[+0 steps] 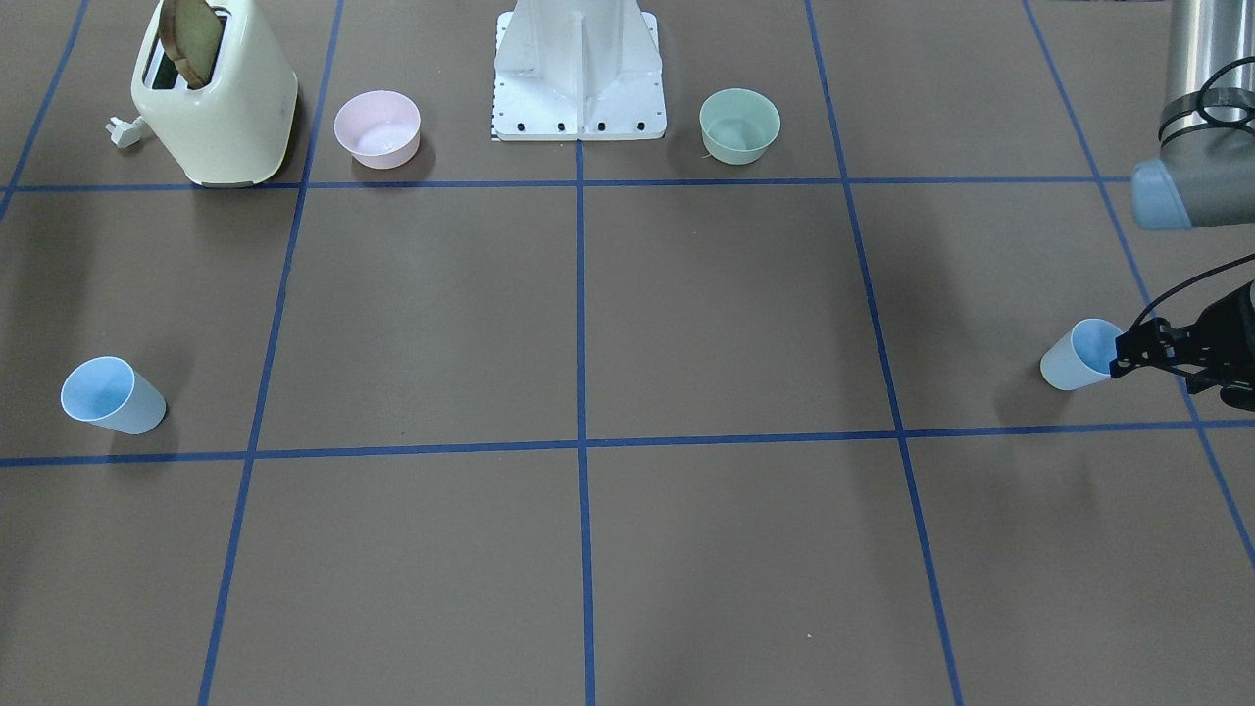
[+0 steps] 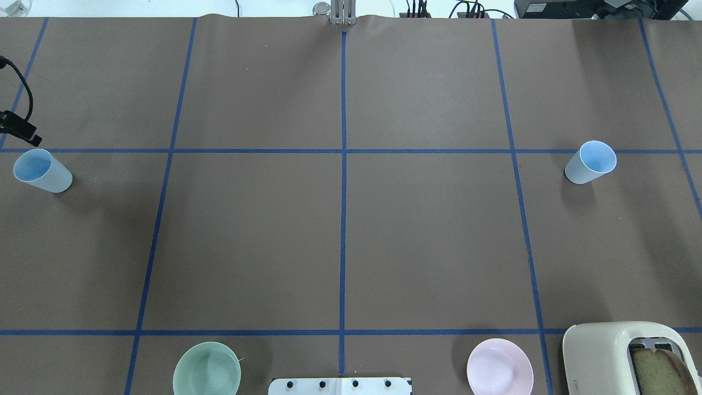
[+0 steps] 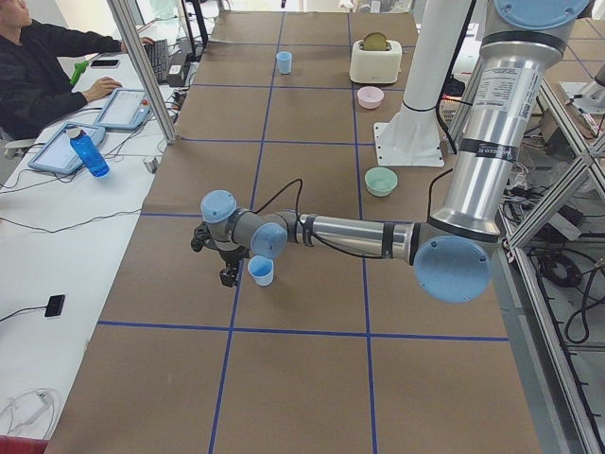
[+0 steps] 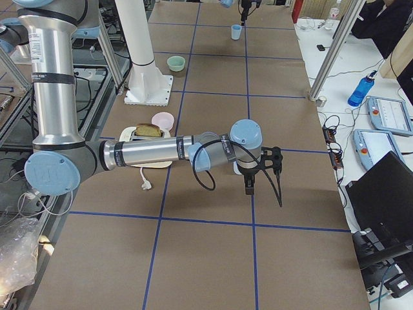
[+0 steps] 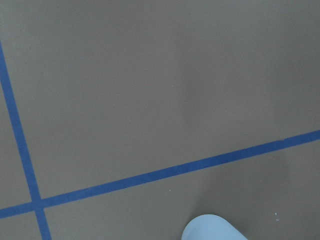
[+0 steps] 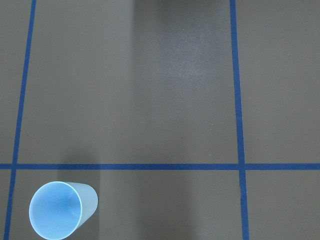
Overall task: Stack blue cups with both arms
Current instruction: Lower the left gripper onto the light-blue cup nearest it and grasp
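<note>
Two pale blue cups stand upright on the brown table. One cup point(image 1: 1077, 355) is at the robot's left end, also seen in the overhead view point(image 2: 41, 171) and at the bottom edge of the left wrist view point(image 5: 212, 230). My left gripper point(image 1: 1177, 368) hovers just outside this cup, looks open and holds nothing. The other cup point(image 1: 110, 395) is at the right end, also seen in the overhead view point(image 2: 591, 162) and the right wrist view point(image 6: 60, 210). My right gripper point(image 4: 261, 173) shows only in the exterior right view. It is open.
A cream toaster point(image 1: 216, 93) with a bread slice, a pink bowl point(image 1: 377, 128), a green bowl point(image 1: 739, 126) and the white pedestal point(image 1: 578, 74) stand along the robot's side. Blue tape lines cross the table. An operator point(image 3: 47, 66) sits at a side desk.
</note>
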You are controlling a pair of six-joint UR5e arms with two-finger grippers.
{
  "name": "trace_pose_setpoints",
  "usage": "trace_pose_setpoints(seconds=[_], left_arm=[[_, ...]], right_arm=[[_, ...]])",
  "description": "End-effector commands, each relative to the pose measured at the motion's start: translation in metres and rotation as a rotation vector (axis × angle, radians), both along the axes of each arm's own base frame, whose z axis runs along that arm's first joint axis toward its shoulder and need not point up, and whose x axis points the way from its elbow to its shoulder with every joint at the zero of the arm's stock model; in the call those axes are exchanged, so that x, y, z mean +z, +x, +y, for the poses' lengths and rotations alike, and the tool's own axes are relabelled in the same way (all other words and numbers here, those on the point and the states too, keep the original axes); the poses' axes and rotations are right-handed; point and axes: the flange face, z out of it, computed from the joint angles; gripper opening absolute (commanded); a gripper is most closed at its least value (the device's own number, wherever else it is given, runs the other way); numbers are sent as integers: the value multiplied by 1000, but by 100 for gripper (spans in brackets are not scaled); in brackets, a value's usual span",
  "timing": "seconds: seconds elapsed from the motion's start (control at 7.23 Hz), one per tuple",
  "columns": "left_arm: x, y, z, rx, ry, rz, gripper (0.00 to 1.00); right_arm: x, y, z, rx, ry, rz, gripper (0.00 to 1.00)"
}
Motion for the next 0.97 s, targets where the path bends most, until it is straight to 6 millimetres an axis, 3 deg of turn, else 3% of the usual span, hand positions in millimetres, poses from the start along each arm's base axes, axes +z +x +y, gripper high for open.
trace_pose_setpoints(seconds=[0.0, 0.41, 0.83], left_arm=[[9, -3, 11, 0, 0, 2, 98], [19, -9, 30, -12, 6, 8, 98], [21, -1, 31, -29, 0, 17, 97]], right_arm=[[1, 0, 0, 0, -1, 1, 100], [1, 0, 0, 0, -2, 1, 100], [2, 0, 0, 0, -3, 3, 100]])
